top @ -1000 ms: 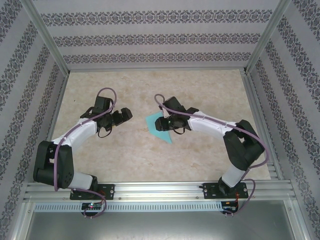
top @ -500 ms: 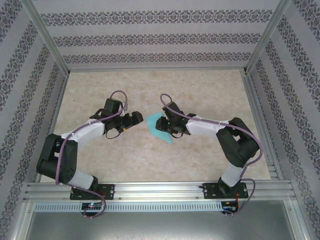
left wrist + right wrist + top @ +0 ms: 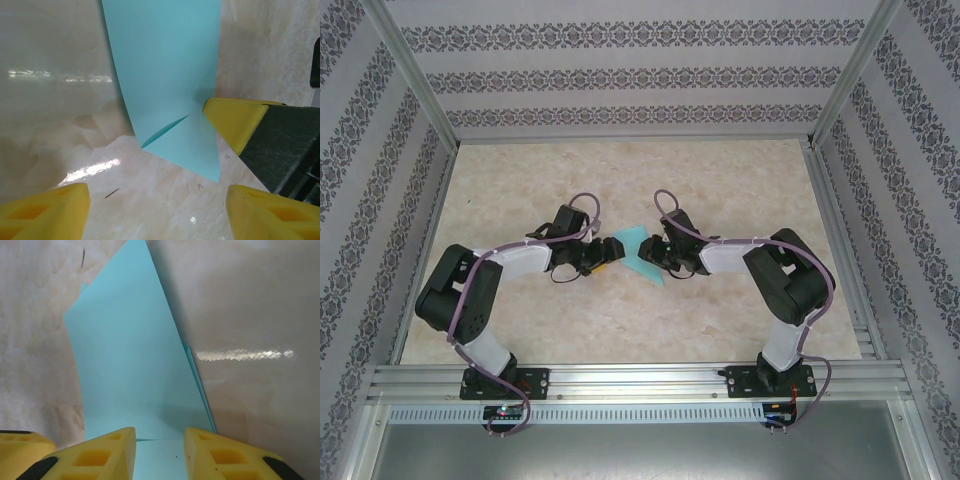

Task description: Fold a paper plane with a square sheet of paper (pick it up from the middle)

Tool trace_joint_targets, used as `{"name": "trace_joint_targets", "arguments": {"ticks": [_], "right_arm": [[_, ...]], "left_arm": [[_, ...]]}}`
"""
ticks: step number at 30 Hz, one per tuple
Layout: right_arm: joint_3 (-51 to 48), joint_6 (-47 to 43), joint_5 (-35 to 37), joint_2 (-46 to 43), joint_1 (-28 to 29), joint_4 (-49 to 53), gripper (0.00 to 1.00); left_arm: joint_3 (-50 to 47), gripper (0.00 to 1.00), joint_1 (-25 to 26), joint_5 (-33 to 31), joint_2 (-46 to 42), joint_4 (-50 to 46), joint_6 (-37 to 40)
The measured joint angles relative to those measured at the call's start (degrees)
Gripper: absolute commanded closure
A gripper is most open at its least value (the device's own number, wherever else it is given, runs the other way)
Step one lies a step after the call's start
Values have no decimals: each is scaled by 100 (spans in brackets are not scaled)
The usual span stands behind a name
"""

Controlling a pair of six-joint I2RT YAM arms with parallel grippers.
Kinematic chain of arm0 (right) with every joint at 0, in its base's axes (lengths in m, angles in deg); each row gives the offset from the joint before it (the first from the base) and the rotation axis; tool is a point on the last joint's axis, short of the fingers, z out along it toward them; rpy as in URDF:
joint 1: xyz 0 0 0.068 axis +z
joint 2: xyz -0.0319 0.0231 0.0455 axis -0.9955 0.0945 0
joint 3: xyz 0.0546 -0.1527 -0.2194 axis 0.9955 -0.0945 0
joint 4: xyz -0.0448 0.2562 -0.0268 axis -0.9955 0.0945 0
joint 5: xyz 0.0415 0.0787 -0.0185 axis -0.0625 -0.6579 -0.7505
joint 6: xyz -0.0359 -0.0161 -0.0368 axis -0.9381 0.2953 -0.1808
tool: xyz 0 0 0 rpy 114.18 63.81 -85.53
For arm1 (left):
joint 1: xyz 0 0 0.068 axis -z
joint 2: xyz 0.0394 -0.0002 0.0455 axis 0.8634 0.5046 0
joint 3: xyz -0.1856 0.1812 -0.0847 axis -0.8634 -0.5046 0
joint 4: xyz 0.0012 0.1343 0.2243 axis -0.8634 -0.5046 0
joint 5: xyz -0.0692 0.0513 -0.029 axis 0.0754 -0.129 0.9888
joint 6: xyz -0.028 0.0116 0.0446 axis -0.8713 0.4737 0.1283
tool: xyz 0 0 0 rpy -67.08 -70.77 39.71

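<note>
**Paper mid-table, a gripper at each side**

Top external: the turquoise paper sheet point(image 3: 638, 252) lies at the middle of the table point(image 3: 520, 180), partly folded, one point aimed toward the near edge. The left gripper point(image 3: 607, 256) is at its left edge and the right gripper point(image 3: 658, 250) at its right, the two arms reaching in toward each other.

Left wrist: the left gripper's own yellow fingers sit in the bottom corners, well apart, so these jaws are open and hold nothing. Between them lies the sheet's pointed corner. A diagonal flap is folded over it and gapes a little along the crease. One yellow fingertip point(image 3: 232, 117) of the right gripper touches the sheet's right edge just where that flap starts. The sheet's left edge curls up off the table and casts a shadow.

Right wrist: the right gripper point(image 3: 159, 440) stands over the sheet with its fingers a narrow gap apart and paper showing in the gap. I cannot tell whether they clamp it or only press on it.

Handling, as a judgement: the sheet looks thin, light and limp. It will probably slide on the glossy tabletop and take stray creases easily. The doubled layers near the middle look stiffest, so that is the place to pinch, not a bare tip.
</note>
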Motion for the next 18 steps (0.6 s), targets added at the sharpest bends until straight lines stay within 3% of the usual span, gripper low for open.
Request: {"name": "trace_joint_targets", "arguments": {"ticks": [9,18], "right_arm": [[-393,208,-640,2,-282,-798,69],[-442,232,-791,35,-354,-905,70]], "left_arm": [[144,46,153,94,289,221,-374],[278,48,184,74,664,417,-660]]}}
